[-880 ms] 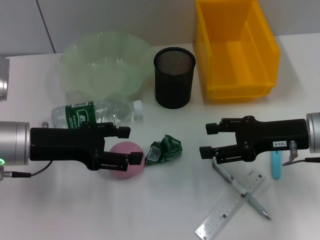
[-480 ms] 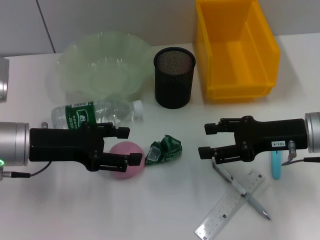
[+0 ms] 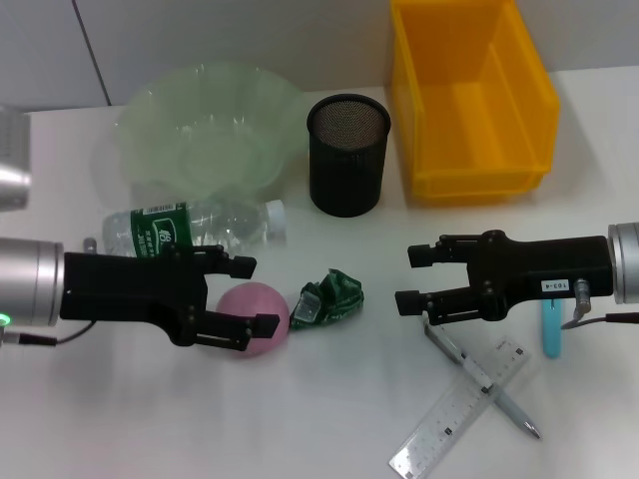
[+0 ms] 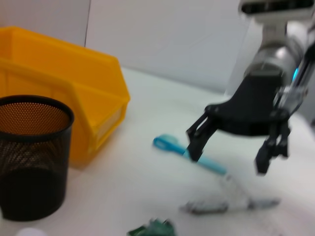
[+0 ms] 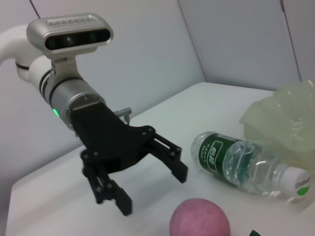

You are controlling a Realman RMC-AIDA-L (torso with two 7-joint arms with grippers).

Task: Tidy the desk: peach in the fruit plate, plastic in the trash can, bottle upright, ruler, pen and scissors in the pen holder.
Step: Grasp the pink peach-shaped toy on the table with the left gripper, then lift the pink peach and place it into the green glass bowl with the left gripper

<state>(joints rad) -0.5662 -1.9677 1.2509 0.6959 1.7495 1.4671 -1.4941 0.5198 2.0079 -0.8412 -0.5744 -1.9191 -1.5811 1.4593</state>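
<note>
The pink peach (image 3: 258, 305) lies on the white desk just in front of my open left gripper (image 3: 255, 295), untouched; the right wrist view shows that gripper (image 5: 153, 189) apart from the peach (image 5: 199, 219). A clear bottle (image 3: 195, 228) with a green label lies on its side behind it. Crumpled green plastic (image 3: 329, 297) sits between the arms. My right gripper (image 3: 409, 279) is open and empty, above the end of the pen (image 3: 484, 384). The pen crosses a clear ruler (image 3: 459, 409). A light blue tool (image 3: 552, 329) lies under the right arm.
A green translucent fruit plate (image 3: 205, 135) stands at the back left. The black mesh pen holder (image 3: 346, 155) is at the back centre, with a yellow bin (image 3: 469, 100) beside it. My left arm's silver wrist camera shows at the left edge.
My left gripper has shifted slightly, its near finger now lower beside the peach, leaving more of the peach in sight. The right gripper has barely moved.
</note>
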